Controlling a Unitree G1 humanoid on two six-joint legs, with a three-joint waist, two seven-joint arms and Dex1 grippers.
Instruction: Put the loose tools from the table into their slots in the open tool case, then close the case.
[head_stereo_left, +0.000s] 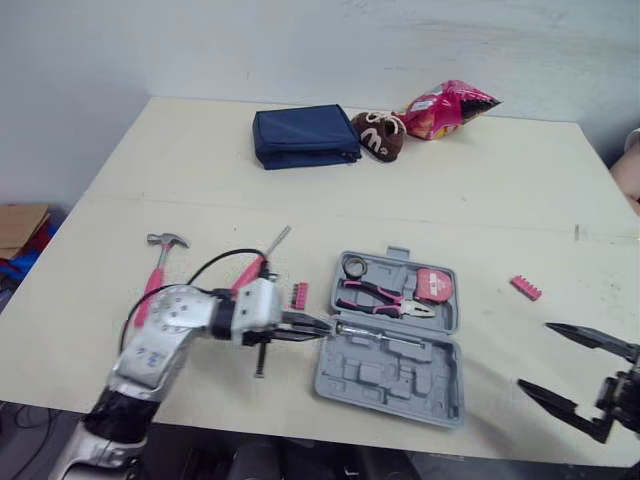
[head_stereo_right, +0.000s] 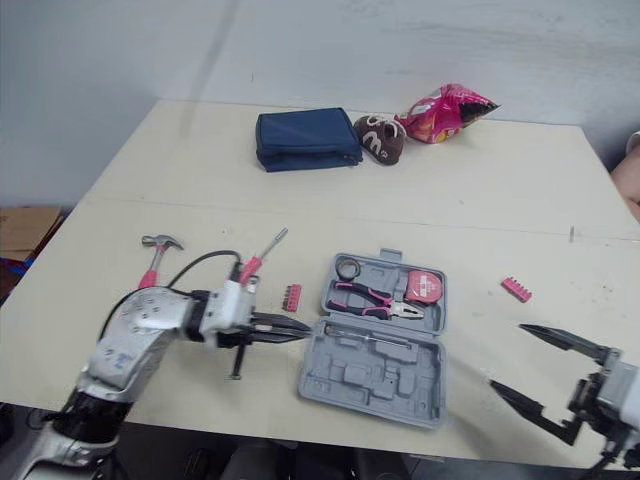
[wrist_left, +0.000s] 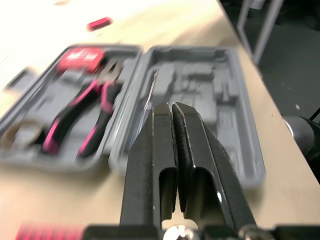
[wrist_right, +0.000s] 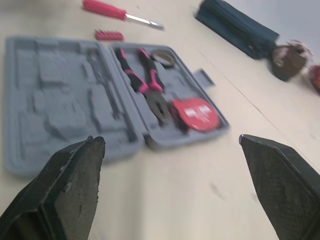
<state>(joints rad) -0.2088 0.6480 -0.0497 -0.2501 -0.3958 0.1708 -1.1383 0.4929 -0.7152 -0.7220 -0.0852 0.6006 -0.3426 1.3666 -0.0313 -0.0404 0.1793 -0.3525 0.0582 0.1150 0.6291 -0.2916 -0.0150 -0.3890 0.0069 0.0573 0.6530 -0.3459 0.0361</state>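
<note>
The grey tool case (head_stereo_left: 345, 375) lies open at the table's front centre. Its far half holds pink-handled pliers (head_stereo_left: 385, 297), a red tape measure (head_stereo_left: 435, 283) and a small ring (head_stereo_left: 355, 266). A thin metal rod (head_stereo_left: 385, 333) lies along the hinge line. My left gripper (head_stereo_left: 326, 327) is shut, its tip at the case's left edge by that rod; I see nothing between its fingers (wrist_left: 187, 150). Loose to the left are a pink hammer (head_stereo_left: 158, 268), a pink screwdriver (head_stereo_left: 262, 258) and a pink bit strip (head_stereo_left: 299, 295). My right gripper (head_stereo_left: 534, 356) stands open right of the case.
Another pink bit strip (head_stereo_left: 526, 288) lies right of the case. A short dark rod (head_stereo_left: 260, 360) shows below my left wrist. At the back are a blue pouch (head_stereo_left: 305, 137), a brown plush (head_stereo_left: 378, 135) and a pink snack bag (head_stereo_left: 445, 108).
</note>
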